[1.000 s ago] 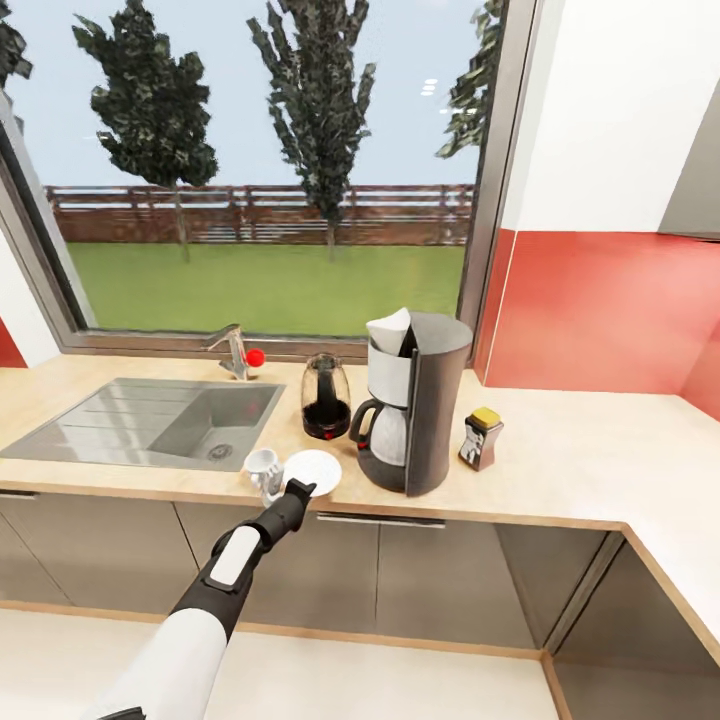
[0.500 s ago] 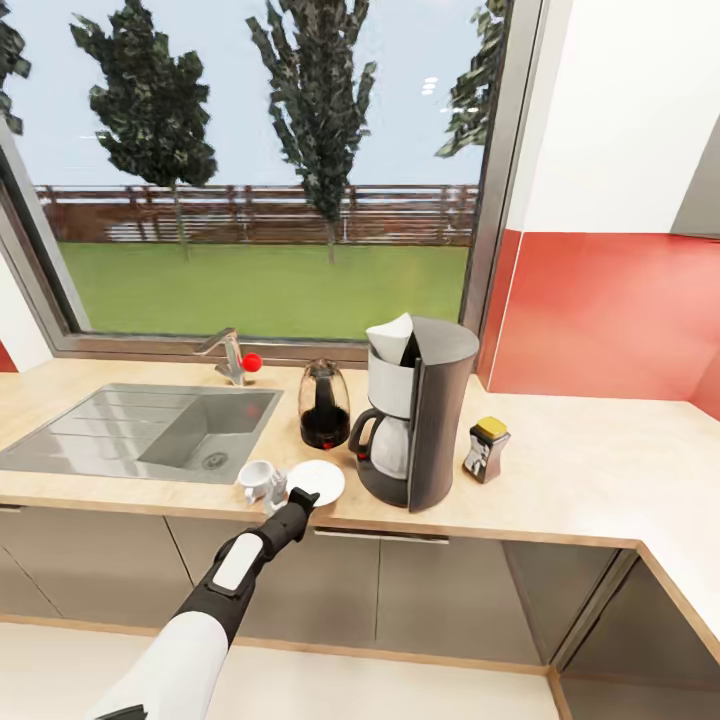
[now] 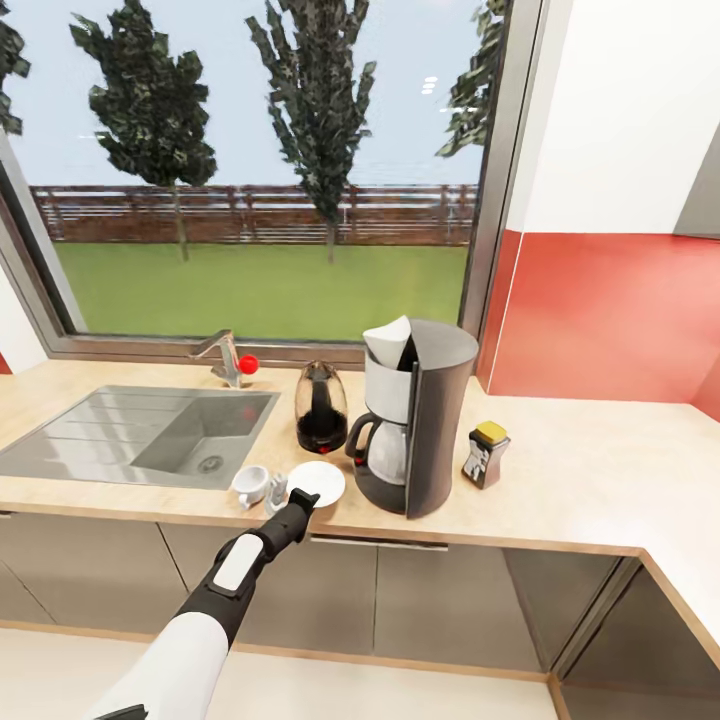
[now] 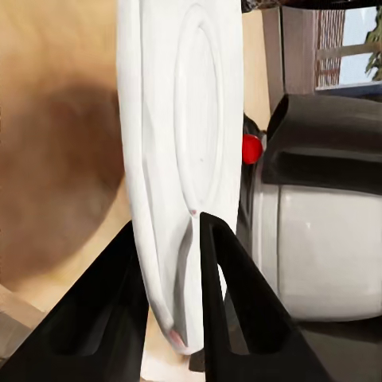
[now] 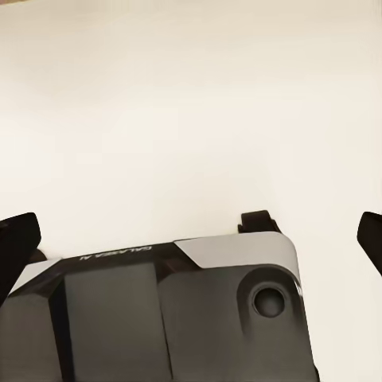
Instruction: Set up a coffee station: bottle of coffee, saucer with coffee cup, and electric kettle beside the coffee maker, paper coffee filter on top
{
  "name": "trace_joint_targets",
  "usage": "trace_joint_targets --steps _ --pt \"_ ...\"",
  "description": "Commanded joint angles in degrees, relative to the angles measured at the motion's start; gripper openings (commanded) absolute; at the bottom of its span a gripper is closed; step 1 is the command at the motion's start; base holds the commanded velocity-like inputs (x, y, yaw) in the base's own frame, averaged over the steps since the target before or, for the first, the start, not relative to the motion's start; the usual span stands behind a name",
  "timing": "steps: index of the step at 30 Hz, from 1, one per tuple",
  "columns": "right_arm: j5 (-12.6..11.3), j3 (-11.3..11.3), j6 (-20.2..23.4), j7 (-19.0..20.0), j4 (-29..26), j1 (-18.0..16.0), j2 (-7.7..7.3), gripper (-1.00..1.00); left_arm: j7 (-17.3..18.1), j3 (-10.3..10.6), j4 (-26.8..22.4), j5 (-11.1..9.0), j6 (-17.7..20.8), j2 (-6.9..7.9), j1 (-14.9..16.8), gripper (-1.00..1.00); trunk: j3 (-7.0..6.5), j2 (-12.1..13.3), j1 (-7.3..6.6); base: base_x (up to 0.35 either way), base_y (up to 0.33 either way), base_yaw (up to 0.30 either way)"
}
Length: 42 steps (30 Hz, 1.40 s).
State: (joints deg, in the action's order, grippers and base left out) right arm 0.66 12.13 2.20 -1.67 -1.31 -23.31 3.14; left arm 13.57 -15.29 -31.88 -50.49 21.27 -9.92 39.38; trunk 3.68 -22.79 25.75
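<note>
Now left pincer (image 4: 169, 306) clamped on saucer (image 3: 316, 481) rim, saucer nudged nearer coffee maker (image 3: 415, 415), coffee cup (image 3: 250, 485) beside it

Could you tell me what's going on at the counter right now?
The robot's left end effector is shut on the rim of the saucer held a little above the countertop, just left of the coffee maker. The coffee cup sits beside the saucer, not yet on it. The paper coffee filter is on top of the machine, the electric kettle behind the saucer, the bottle of coffee to its right.
</note>
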Motion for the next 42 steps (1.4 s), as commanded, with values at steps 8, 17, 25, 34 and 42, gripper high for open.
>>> trace_joint_targets --steps 8,17,25,34,42 --pt "0.0 0.3 0.2 -0.2 -0.1 0.0 0.02 1.00 0.0 -0.4 0.0 -0.2 0.5 -0.08 0.0 -1.00 0.13 -0.1 0.04 0.004 -0.001 0.000" --pt "0.0 0.3 0.2 -0.2 -0.1 0.1 0.02 1.00 0.0 -0.5 0.0 -0.3 0.5 -0.08 0.1 -1.00 0.13 -0.1 0.04 0.117 0.000 0.000" --pt "0.0 0.3 0.2 -0.2 -0.1 0.1 0.02 1.00 0.0 -0.6 0.0 -0.3 0.6 -0.08 0.0 -1.00 0.13 -0.1 0.04 0.147 0.000 0.000" --pt "0.1 0.3 0.2 -0.2 -0.1 0.1 0.02 1.00 0.0 -0.6 1.8 -0.5 0.5 -0.08 -0.1 -1.00 0.13 -0.1 0.04 0.038 0.000 0.000" --pt "0.1 0.3 0.2 -0.2 -0.1 0.1 0.02 1.00 0.0 -0.6 1.8 -0.4 0.5 -0.08 -0.1 -1.00 0.13 -0.1 0.04 0.000 0.000 0.000"
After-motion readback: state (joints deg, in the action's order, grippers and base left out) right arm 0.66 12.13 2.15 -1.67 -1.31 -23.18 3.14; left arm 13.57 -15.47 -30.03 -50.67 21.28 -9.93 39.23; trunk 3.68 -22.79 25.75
